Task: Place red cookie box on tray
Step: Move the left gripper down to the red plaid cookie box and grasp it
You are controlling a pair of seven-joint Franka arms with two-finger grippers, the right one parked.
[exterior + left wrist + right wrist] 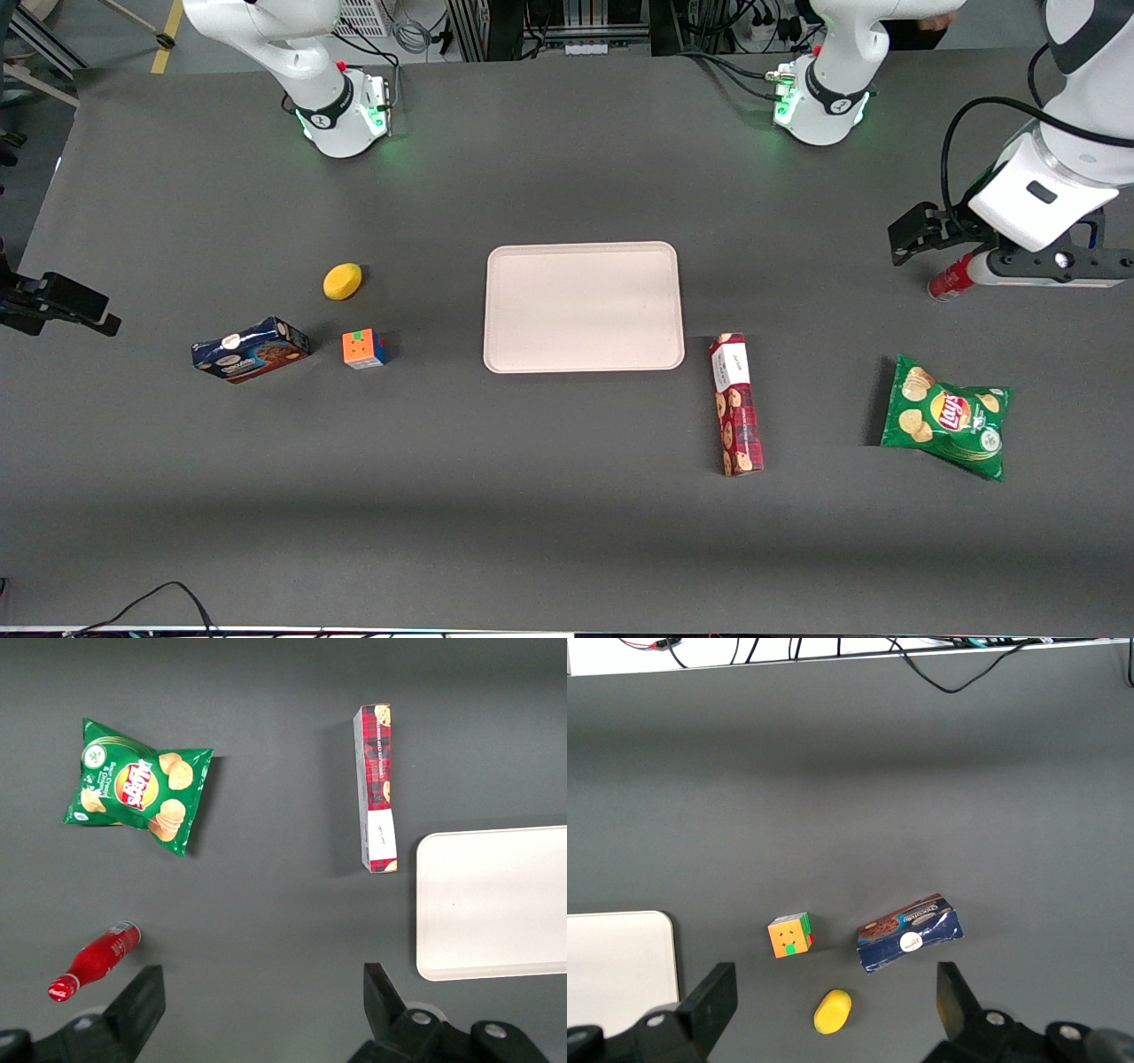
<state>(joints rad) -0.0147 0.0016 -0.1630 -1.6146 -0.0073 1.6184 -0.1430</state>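
The red cookie box [736,405] is a long narrow plaid box lying flat on the grey table, its white label end close to a near corner of the tray [585,306]. The tray is a pale pinkish-beige rectangle and holds nothing. Both also show in the left wrist view, the box [376,788] just beside the tray's rim [496,904]. My left gripper [1054,266] hangs high over the working arm's end of the table, farther from the front camera than the box and well apart from it. In the wrist view the gripper [263,983] is open and empty.
A small red bottle [950,279] lies under the gripper. A green chips bag [948,416] lies beside the red box, toward the working arm's end. A yellow lemon [342,281], a colour cube [364,348] and a dark blue cookie box [251,349] lie toward the parked arm's end.
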